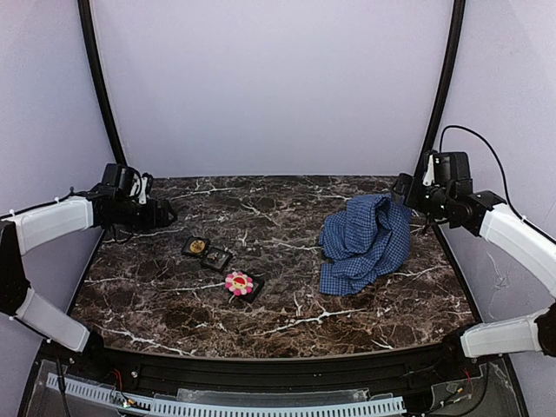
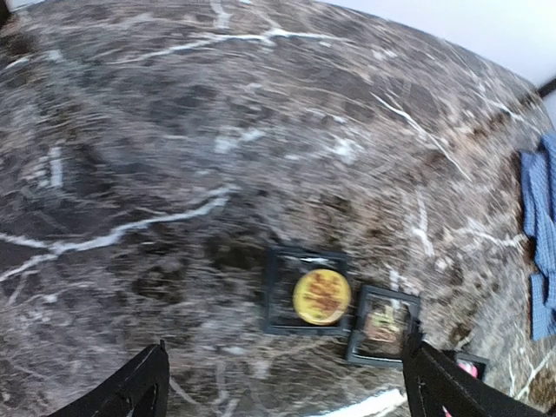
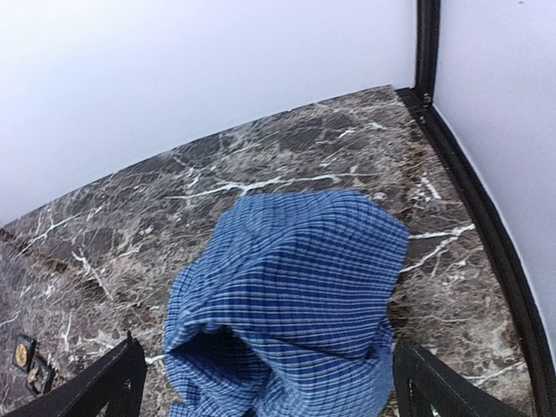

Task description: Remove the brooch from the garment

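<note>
Brooch, which we take to be the pink flower-shaped piece, sits on the nearest of three separate small black boxes on the counter, left of centre; the other two boxes carry a round gold piece and a smaller item too blurred to identify. The garment lies crumpled in a heap on the right side of the counter, well apart from the boxes; we find no pin on any visible fold, though its underside and inner folds are hidden.

Left gripper hovers over the far-left part of the counter, beyond the boxes, jaws spread wide and holding nothing; right gripper hangs just past the far edge of the garment, likewise wide open and empty, not touching the cloth.

Our judgement: removal looks complete and the work stands at its closing step, the brooch off the cloth and resting on its box; the next move calls for little more than taking both arms clear of boxes and garment without brushing either; should another pin be hidden in the folds, the cloth would need spreading first.
</note>
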